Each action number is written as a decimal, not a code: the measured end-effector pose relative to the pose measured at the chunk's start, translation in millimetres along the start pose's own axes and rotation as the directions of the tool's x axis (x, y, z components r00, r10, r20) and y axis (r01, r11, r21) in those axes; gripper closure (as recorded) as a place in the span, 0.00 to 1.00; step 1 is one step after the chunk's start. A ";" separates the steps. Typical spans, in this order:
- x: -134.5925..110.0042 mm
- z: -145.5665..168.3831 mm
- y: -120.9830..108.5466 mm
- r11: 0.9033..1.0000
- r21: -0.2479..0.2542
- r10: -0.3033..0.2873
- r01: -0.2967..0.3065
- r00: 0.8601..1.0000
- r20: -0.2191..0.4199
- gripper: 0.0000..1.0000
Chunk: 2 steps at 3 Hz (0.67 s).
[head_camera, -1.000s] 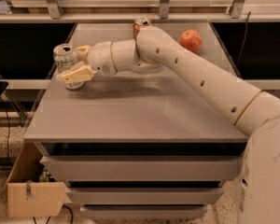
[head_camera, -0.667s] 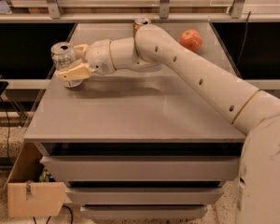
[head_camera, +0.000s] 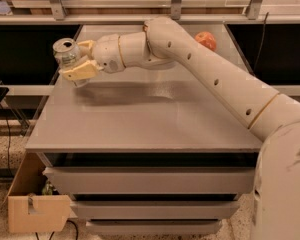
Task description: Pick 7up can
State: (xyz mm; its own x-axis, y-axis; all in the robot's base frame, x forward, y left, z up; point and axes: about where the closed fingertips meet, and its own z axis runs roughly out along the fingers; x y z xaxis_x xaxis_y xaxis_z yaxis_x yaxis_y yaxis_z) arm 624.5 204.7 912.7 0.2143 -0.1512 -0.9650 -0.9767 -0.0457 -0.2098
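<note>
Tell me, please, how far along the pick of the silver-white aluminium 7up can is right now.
Done: the gripper is near the edge of the grey table, shut on the silver-white aluminium 7up can. In hand: the can tilts in the grip, so lifting seems begun. Left: raising it clear; whether its base is off the table cannot be told.

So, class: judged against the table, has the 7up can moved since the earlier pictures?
Yes. The 7up can, clamped in the gripper, has gone up slightly, lifting away from the table top near its left edge.
</note>
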 end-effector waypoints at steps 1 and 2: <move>-19.5 -10.3 -9.2 0.999 -0.023 -0.025 0.025 1.000 0.006 1.00; -41.0 -22.0 -18.2 0.998 -0.053 -0.045 0.045 0.999 0.008 1.00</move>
State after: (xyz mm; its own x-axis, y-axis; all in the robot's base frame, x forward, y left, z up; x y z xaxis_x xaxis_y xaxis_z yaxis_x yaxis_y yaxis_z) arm 633.7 190.0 959.6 0.2577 -0.1407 -0.9559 -0.9640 -0.1049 -0.2444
